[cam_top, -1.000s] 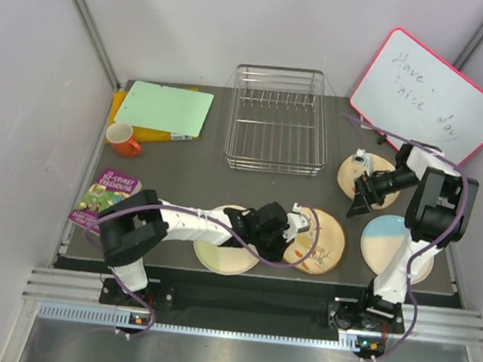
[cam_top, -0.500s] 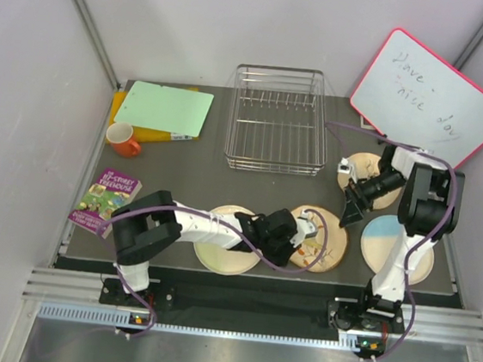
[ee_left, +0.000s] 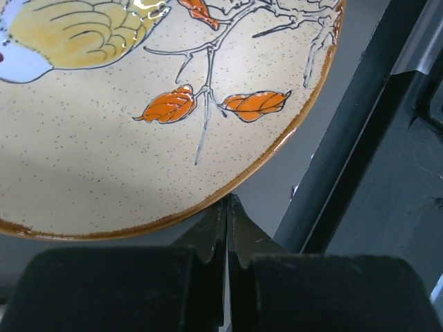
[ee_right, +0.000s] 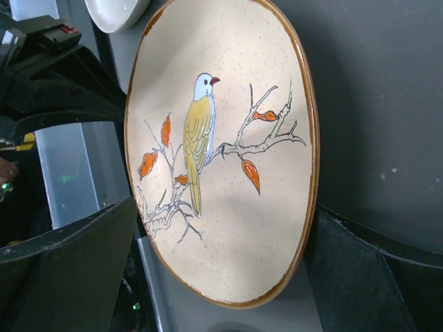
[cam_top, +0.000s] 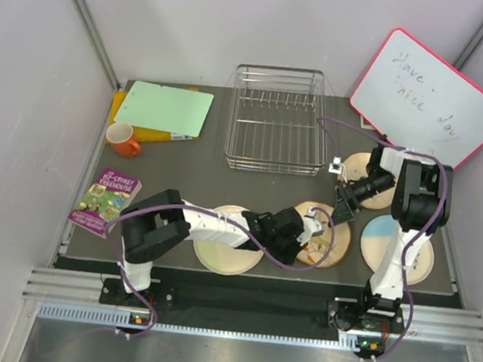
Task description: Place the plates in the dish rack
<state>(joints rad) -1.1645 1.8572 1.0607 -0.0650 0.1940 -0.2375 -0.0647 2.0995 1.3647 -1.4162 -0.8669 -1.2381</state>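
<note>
Front-centre on the counter (cam_top: 182, 166), bird plate (cam_top: 334, 244) (ee_left: 138, 152) (ee_right: 221, 152) lies between the two claws.

L claw (cam_top: 308, 231) (ee_left: 227, 214) is fully closed w/ nothing between its fingers. It reaches in low from the left, and its tip sits right at the plate's brown rim, near-left side. Can't tell if the tip is under the rim or just touching it.

R claw (cam_top: 343, 205) (ee_right: 225, 207) is spread wide and grips nothing. It's at the plate's far-right edge, pointing toward the near side. In its wrist view the dark fingers (ee_right: 69, 270) stand either side of the plate. Can't tell if they touch it.

Other plates:
- green plate (cam_top: 216, 256): just left of bird plate, partly under L arm.
- blue plate (cam_top: 380, 237): just right of bird plate, R arm crossing over it.
- 4th plate (cam_top: 359, 167): far-right, tan, beside rack's right end, partly hidden by R wrist.

Rack (cam_top: 274, 163) is at back-centre, well apart from the bird plate. All four plates lie on the counter, outside the rack.

Also there:
- whiteboard (cam_top: 432, 97), pink-edged, leaning at back right.
- green folder (cam_top: 164, 108) at back left.
- orange cup (cam_top: 123, 139) near the folder.
- book (cam_top: 105, 201) at left edge.
</note>
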